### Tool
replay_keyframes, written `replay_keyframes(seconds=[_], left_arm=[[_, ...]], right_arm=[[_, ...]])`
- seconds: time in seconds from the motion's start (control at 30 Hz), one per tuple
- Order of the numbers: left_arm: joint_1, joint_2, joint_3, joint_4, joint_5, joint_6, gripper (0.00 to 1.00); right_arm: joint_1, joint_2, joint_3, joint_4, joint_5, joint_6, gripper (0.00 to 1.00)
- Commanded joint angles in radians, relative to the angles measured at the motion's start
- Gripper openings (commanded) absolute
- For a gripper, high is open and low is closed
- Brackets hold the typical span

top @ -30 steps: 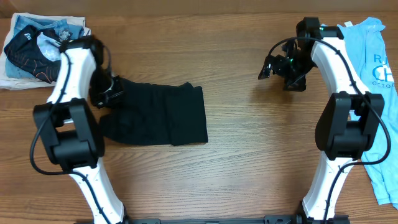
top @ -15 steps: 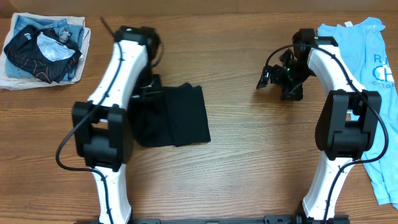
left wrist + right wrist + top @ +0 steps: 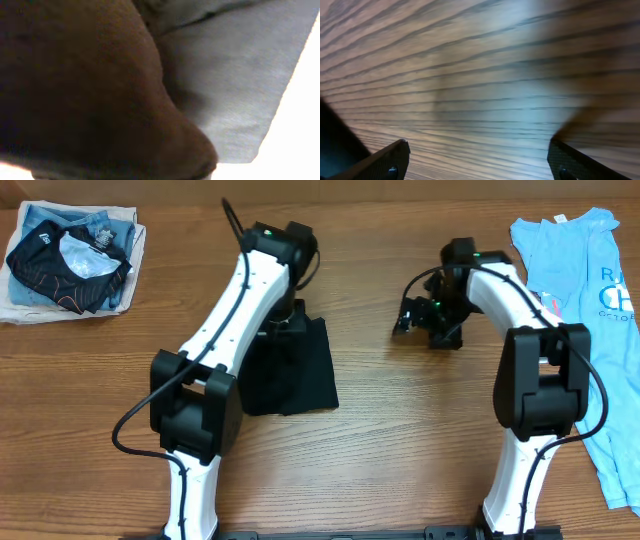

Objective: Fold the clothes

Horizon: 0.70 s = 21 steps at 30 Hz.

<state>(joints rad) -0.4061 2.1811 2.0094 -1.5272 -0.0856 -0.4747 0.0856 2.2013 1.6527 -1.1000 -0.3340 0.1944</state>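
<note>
The black T-shirt [image 3: 305, 375] lies folded into a narrow dark block on the wooden table, left of centre. My left gripper [image 3: 283, 323] sits at the shirt's top edge, mostly hidden under its own arm, and holds a fold of the fabric it has carried across. The left wrist view is filled by a blurred dark mass close to the lens and greyish cloth [image 3: 235, 85]; no fingers show there. My right gripper [image 3: 408, 317] is open and empty above bare wood, to the right of the shirt; its two fingertips [image 3: 477, 162] stand wide apart.
A light blue printed T-shirt [image 3: 590, 300] lies along the right edge of the table. A pile with a smaller black garment with orange lines [image 3: 65, 255] sits at the far left corner.
My left gripper has swept from the shirt's left side to the right, pulling the fabric over itself, so the shirt is now narrower. My right gripper has drifted slightly left.
</note>
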Motion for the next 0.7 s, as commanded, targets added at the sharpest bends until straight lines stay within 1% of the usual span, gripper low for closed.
replay_keyframes(seconds=[0.0, 0.27, 0.4, 0.47, 0.57, 0.6, 0.63, 0.67], left_arm=[[-0.034, 0.001, 0.023, 0.018, 0.042, -0.027, 0.04], [-0.075, 0.002, 0.023, 0.047, 0.095, -0.027, 0.04], [-0.093, 0.003, 0.023, 0.058, 0.105, -0.027, 0.08], [-0.099, 0.003, 0.023, 0.064, 0.106, -0.027, 0.17], [-0.112, 0.004, 0.023, 0.072, 0.110, -0.027, 0.35], [-0.114, 0.004, 0.023, 0.076, 0.114, -0.026, 0.46], [-0.115, 0.004, 0.023, 0.079, 0.114, -0.026, 0.58], [-0.117, 0.004, 0.023, 0.084, 0.115, -0.026, 0.62]], right_arm=[[0.036, -0.010, -0.025, 0.015, -0.007, 0.021, 0.93], [0.051, -0.009, -0.025, 0.028, 0.004, 0.076, 0.93], [0.049, -0.009, -0.025, 0.041, 0.004, 0.077, 0.93], [0.049, -0.009, -0.025, 0.040, 0.004, 0.076, 0.93], [0.049, -0.009, -0.025, 0.041, 0.004, 0.076, 0.94], [0.049, -0.009, -0.025, 0.042, 0.004, 0.076, 0.96], [0.049, -0.009, -0.025, 0.042, 0.004, 0.076, 0.96], [0.049, -0.009, -0.025, 0.044, 0.004, 0.077, 0.96]])
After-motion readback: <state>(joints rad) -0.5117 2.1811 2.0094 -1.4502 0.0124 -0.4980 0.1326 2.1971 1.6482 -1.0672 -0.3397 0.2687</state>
